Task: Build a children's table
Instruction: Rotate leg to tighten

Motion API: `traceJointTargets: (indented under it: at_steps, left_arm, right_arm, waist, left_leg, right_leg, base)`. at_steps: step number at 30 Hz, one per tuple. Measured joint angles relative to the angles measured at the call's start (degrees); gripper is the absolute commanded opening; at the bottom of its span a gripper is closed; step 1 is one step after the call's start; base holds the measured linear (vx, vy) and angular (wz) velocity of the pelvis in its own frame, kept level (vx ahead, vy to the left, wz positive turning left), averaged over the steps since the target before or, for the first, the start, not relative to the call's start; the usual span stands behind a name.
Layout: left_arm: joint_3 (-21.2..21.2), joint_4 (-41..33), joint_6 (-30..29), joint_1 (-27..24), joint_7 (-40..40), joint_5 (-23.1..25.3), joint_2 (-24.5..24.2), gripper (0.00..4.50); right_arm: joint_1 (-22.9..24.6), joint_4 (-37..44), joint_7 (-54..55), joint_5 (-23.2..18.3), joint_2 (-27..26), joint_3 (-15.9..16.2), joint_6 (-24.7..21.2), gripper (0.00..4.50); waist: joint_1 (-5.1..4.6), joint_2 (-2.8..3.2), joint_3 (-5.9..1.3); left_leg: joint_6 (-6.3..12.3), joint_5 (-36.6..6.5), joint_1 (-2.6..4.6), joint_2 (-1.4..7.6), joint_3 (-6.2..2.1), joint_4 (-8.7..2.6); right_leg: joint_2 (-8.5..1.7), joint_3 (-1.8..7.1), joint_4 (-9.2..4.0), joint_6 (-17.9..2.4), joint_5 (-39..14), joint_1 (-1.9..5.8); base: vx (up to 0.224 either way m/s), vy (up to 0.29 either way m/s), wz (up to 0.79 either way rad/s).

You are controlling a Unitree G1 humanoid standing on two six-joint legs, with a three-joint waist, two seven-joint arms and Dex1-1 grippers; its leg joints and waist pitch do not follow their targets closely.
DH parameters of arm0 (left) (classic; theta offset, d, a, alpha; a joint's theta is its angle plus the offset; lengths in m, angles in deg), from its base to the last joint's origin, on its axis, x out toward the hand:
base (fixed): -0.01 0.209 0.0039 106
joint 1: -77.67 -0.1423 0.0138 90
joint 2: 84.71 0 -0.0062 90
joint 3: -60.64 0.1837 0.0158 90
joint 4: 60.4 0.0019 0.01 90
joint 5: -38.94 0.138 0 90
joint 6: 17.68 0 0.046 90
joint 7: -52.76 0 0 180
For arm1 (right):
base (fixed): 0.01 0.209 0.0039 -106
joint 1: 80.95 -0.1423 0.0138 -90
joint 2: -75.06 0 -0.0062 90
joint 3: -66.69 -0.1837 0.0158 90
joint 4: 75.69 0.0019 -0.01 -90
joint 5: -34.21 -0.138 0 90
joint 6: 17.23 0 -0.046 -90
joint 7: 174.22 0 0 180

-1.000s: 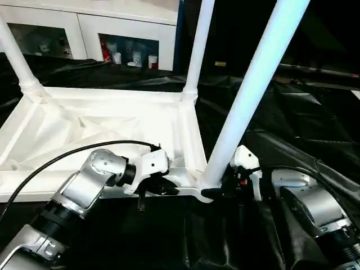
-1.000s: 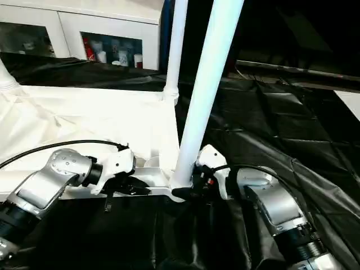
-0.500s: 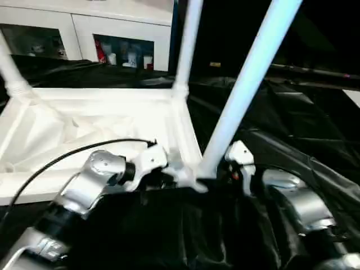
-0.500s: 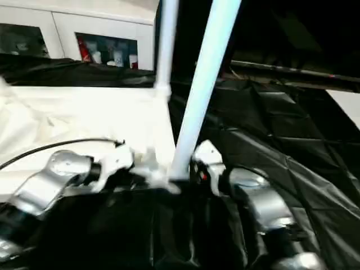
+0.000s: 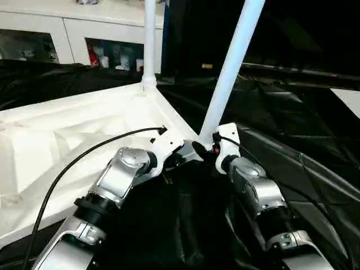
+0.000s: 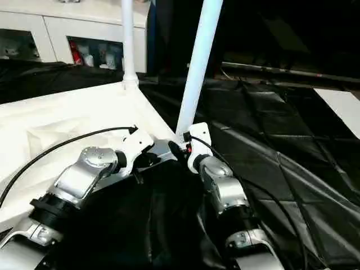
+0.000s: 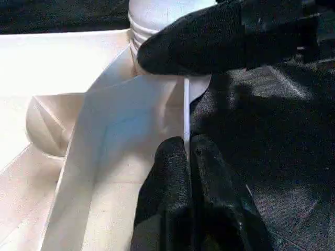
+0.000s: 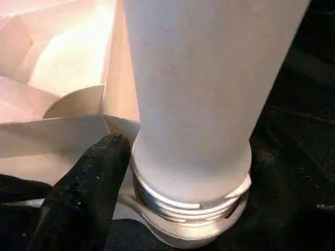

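Over the last second the tabletop [image 5: 84, 121] had swung round on the black-draped table [image 5: 292, 140], its near corner now pointing off to the right. The left gripper [image 7: 187, 157] was pinched shut on the thin rim; the right gripper [image 5: 207, 152] spread around the near leg's [image 5: 230, 67] base. Light, stiff, slippery plastic; rims and leg bases looked the safest holds.

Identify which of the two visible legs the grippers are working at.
The near, tilted leg, at the corner where both grippers meet; the other leg stands upright at the far corner.
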Motion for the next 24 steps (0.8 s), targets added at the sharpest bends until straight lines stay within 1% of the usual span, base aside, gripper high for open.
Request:
traceJointTargets:
  at_steps: [1, 4, 6, 10, 12, 14, 17, 20, 24]
  left_arm:
    - [0.1, -0.4, 0.3, -0.1, 1.0, -0.1, -0.5, 0.0]
    - [0.5, -2.4, 1.4, -1.3, 4.4, -0.5, -2.4, 0.0]
    - [0.7, -3.6, 2.1, -2.0, 6.7, -0.9, -3.7, 0.0]
    - [1.3, -6.9, 7.1, -4.9, 15.1, -3.4, -8.8, 0.0]
    - [1.5, -7.1, 8.2, -5.1, 17.4, -3.7, -9.7, 0.0]
    - [1.6, -7.4, 8.8, -5.4, 19.4, -4.5, -10.5, 0.0]
    - [1.5, -8.1, 9.0, -5.8, 21.6, -5.1, -11.6, 0.0]
    - [1.4, -9.2, 9.2, -6.8, 24.1, -6.2, -13.1, 0.0]
    - [1.5, -9.7, 9.8, -7.2, 25.6, -6.6, -14.0, 0.0]
  right_arm:
    - [0.4, 1.1, -2.2, 0.0, 1.7, 0.9, -0.3, 3.93]
    - [2.6, 5.5, -9.3, 0.0, 6.4, 3.7, -1.6, 3.94]
    - [3.6, 7.8, -12.5, -0.1, 8.3, 4.2, -2.3, 3.94]
    - [6.5, 15.5, -24.3, -2.9, 15.9, 5.5, -2.7, 3.94]
    - [6.6, 17.4, -27.9, -3.9, 17.6, 5.9, -2.7, 3.94]
    - [7.5, 20.1, -32.9, -4.7, 20.8, 7.1, -2.9, 3.94]
    - [8.8, 22.2, -38.6, -5.0, 24.1, 8.9, -3.8, 3.94]
    - [9.1, 22.3, -41.9, -5.0, 25.8, 10.3, -4.0, 3.94]
    - [9.0, 22.7, -43.0, -5.0, 25.5, 11.2, -4.0, 3.94]
  waist:
    - [0.04, -0.06, 0.04]
    - [0.19, -0.16, 0.08]
    - [0.42, -0.17, 0.09]
    - [1.48, -0.04, 0.11]
    - [1.67, -0.03, 0.13]
    - [1.84, 0.01, 0.15]
    - [1.85, -0.01, 0.15]
    - [1.8, -0.01, 0.16]
    - [1.78, -0.02, 0.17]
  left_leg:
    - [0.0, 0.0, -0.05, 0.0, 0.0, 0.0]
    - [0.0, 0.0, -0.1, 0.0, 0.0, -0.05]
    - [0.0, 0.0, -0.1, 0.0, 0.0, -0.18]
    - [0.0, 0.0, -0.11, 0.0, 0.0, -0.31]
    - [0.0, 0.0, -0.15, 0.0, 0.0, -0.31]
    - [0.01, 0.0, -0.16, 0.0, 0.01, -0.28]
    - [0.01, 0.0, -0.16, 0.0, 0.01, -0.27]
    - [0.01, 0.0, -0.15, 0.0, 0.01, -0.3]
    - [0.01, 0.0, -0.15, 0.0, 0.01, -0.29]
  right_leg:
    - [0.0, 0.0, -0.01, 0.0, 0.0, -0.03]
    - [0.0, 0.0, -0.02, 0.1, 0.0, -0.06]
    - [0.01, -0.02, -0.02, 0.1, 0.0, -0.11]
    - [0.02, -0.02, -0.04, 0.3, -0.1, -0.15]
    - [0.02, -0.02, -0.06, 0.3, -0.2, -0.16]
    - [0.02, 0.0, -0.17, 0.3, -0.1, -0.09]
    - [0.02, 0.0, -0.19, 0.3, -0.1, -0.06]
    - [0.02, -0.01, -0.16, 0.3, -0.1, -0.08]
    - [0.02, -0.01, -0.14, 0.3, -0.1, -0.09]
  base:
    - [0.0, 0.0, 0.0]
    - [0.0, 0.0, 0.0]
    - [0.0, 0.0, 0.0]
    - [0.0, 0.0, 0.0]
    - [0.0, 0.0, 0.0]
    - [0.0, 0.0, 0.0]
    - [0.0, 0.0, 0.0]
    - [0.0, 0.0, 0.0]
    - [0.0, 0.0, 0.0]
